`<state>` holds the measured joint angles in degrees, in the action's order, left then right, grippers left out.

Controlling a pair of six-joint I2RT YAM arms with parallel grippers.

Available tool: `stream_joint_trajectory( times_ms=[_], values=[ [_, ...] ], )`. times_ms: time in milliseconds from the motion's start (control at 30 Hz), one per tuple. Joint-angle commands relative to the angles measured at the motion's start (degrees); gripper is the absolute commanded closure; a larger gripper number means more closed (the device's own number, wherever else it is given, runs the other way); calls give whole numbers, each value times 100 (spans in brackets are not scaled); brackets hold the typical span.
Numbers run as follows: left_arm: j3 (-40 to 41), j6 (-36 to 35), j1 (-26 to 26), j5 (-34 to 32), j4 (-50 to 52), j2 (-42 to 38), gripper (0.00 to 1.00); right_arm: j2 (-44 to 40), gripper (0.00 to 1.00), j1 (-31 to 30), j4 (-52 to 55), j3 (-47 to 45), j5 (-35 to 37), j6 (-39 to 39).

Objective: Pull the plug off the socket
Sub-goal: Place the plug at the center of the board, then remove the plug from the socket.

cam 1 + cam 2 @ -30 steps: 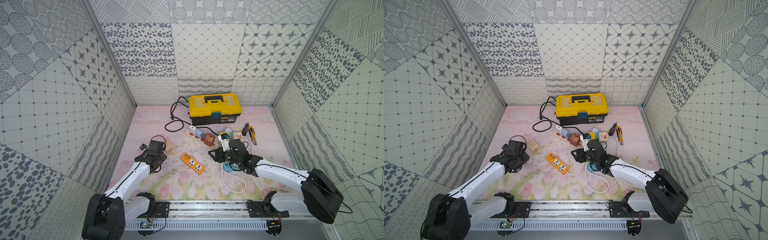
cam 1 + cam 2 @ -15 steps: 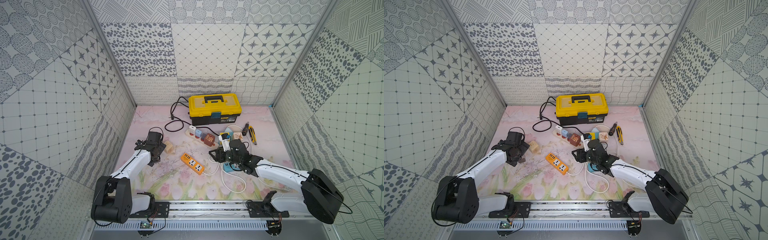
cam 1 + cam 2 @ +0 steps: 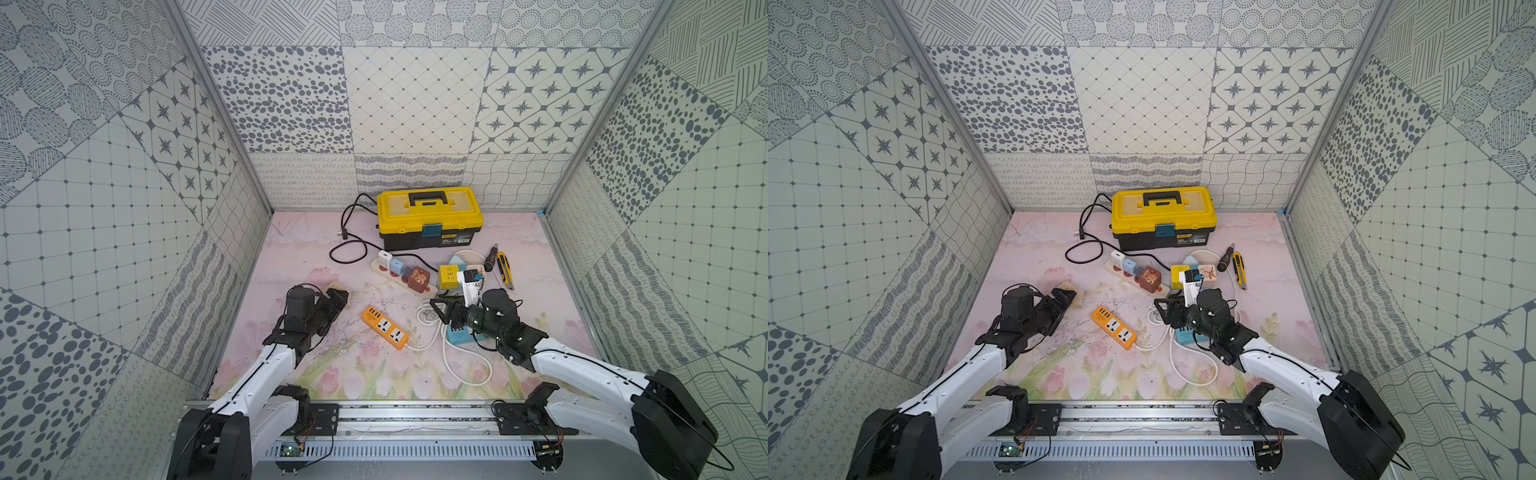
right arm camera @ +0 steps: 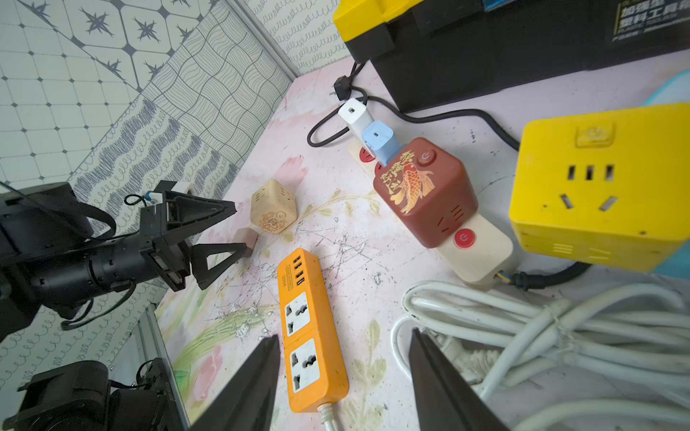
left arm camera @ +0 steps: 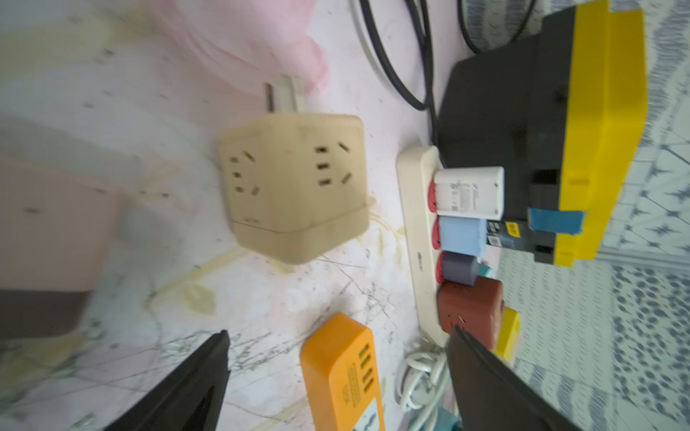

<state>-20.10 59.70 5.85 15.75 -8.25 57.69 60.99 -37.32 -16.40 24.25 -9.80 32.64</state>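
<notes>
A cream socket strip (image 3: 376, 266) lies mid-table in both top views, also shown in the left wrist view (image 5: 416, 224) and the right wrist view (image 4: 481, 246). A white plug (image 3: 385, 258), a blue plug (image 3: 397, 266), a grey one and a red-brown cube (image 3: 419, 279) sit in it. My left gripper (image 3: 338, 301) is open and empty, left of the strip, beside a loose beige cube adapter (image 5: 295, 186) with bare prongs. A small pink-brown block (image 4: 246, 237) lies by that cube. My right gripper (image 3: 440, 309) is open and empty above a white cable coil (image 3: 428, 320).
A yellow toolbox (image 3: 430, 222) stands at the back with a black cable (image 3: 349, 245) beside it. An orange power strip (image 3: 384, 327) lies between the arms. A yellow cube socket (image 3: 448, 276), a screwdriver (image 3: 490, 259) and a utility knife (image 3: 505, 270) lie right of the strip.
My left gripper's jaws have opened wide and its wrist has swung round toward the beige cube. The right arm has barely moved; its jaws stand slightly wider.
</notes>
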Motion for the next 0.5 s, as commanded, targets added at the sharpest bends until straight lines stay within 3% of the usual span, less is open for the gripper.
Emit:
stream_joint_trajectory(
  times_ms=[0, 167, 300, 467],
  values=[
    [189, 223, 787, 1454, -2813, 294, 6, -180, 40, 106, -236, -73, 11, -23],
    [-141, -15, 1862, 1395, -3369, 1284, 8, -426, 40, 191, 89, -43, 60, -117],
    [-529, -33, 2287, 1750, -3782, 2141, 13, -732, 40, 250, 595, 1, 242, -239],
    [-970, -246, 2827, 1719, -3664, 2747, 15, -1267, 40, 312, 1529, 83, 564, -338]
  ],
)
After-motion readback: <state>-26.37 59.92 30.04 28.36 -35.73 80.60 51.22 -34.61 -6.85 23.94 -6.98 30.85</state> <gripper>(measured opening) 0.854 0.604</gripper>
